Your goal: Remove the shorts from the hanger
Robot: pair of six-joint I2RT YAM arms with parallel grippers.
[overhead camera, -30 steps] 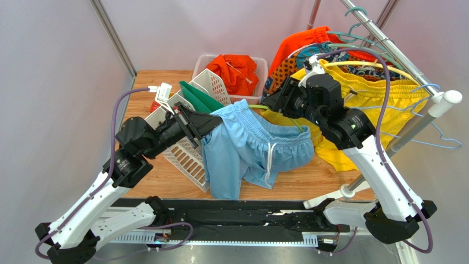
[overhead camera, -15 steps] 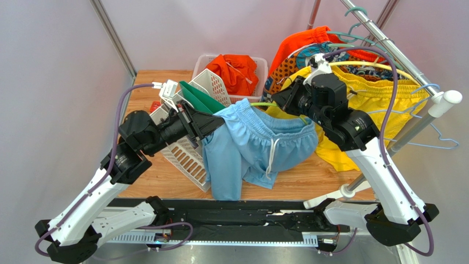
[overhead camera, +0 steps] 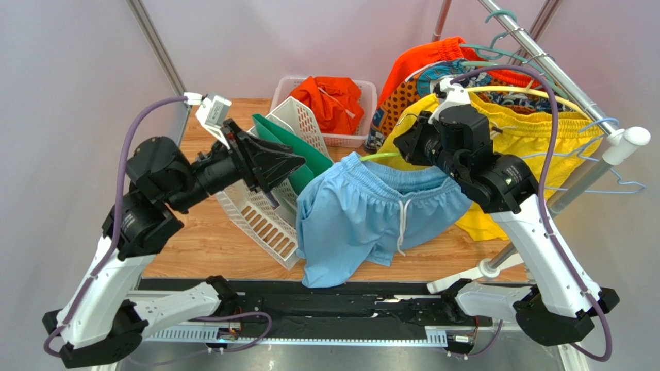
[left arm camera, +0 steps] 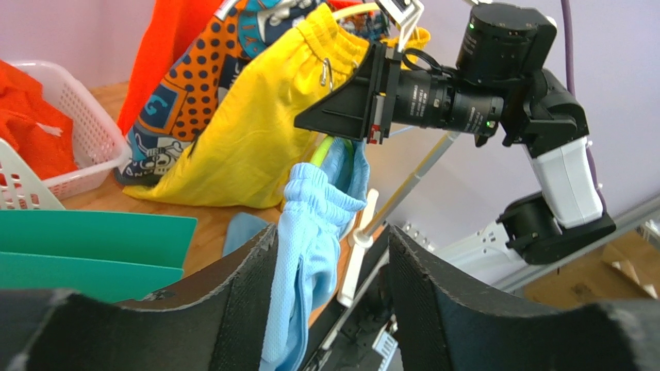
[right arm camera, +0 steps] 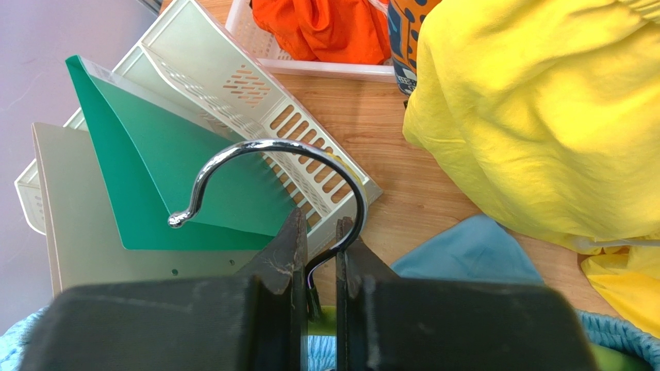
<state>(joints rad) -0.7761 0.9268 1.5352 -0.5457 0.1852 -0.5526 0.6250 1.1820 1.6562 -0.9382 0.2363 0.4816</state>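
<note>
The wooden table [overhead camera: 232,247] is filling the lower middle of the overhead view. The clothes rack [overhead camera: 542,58] is running up the right side, carrying the yellow pair [overhead camera: 542,131] and the patterned pair [overhead camera: 403,93], neither of them wanted. The light blue shorts [overhead camera: 364,216] are hanging at the frame's centre with the waistband draped over a lime-green hanger [overhead camera: 379,156]. They are not yet off it, and the cloth is probably dangling free for a pull. The orange shorts [overhead camera: 329,100] are lying bunched in the white basket [overhead camera: 345,141] at upper centre, clear of any hanger. Right of centre, the right gripper [right arm camera: 319,232] is pinching almost closed on the neck of the chrome hook [right arm camera: 279,142], keeping the hanger aloft. Left of centre, the left gripper [overhead camera: 288,166] is standing roughly half open and gripping nothing. It is near the waistband but apart from it.
</note>
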